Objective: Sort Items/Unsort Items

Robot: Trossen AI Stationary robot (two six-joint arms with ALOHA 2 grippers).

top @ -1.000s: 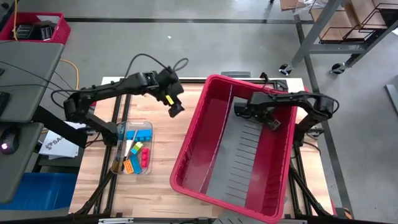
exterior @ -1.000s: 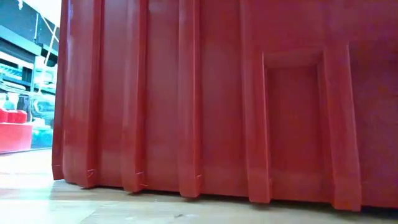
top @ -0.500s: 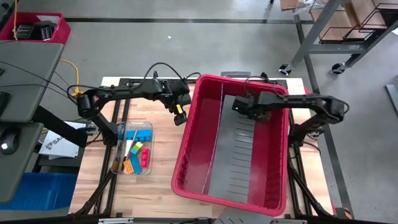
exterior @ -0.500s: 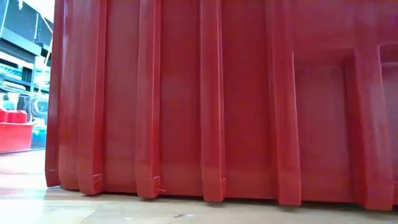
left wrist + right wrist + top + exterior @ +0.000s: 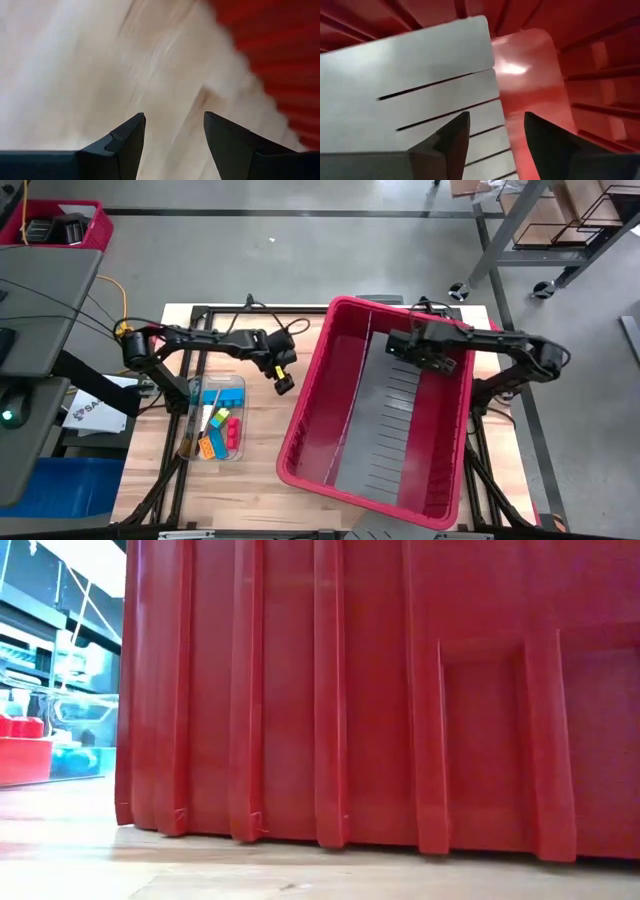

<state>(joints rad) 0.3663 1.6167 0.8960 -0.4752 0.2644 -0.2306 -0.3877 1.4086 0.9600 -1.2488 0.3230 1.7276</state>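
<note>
Both arms reaching inward — left gripper (image 5: 284, 383) and right gripper (image 5: 432, 361) open, empty.

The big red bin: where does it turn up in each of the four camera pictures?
High view: the red bin lies right of centre on the wooden table.
Low view: its ribbed outer wall fills nearly the whole picture.
Left wrist view: a red blur at one corner.
Right wrist view: red inside walls around a grey slotted panel.
Shared landmark: the bin's red ribs.
</note>
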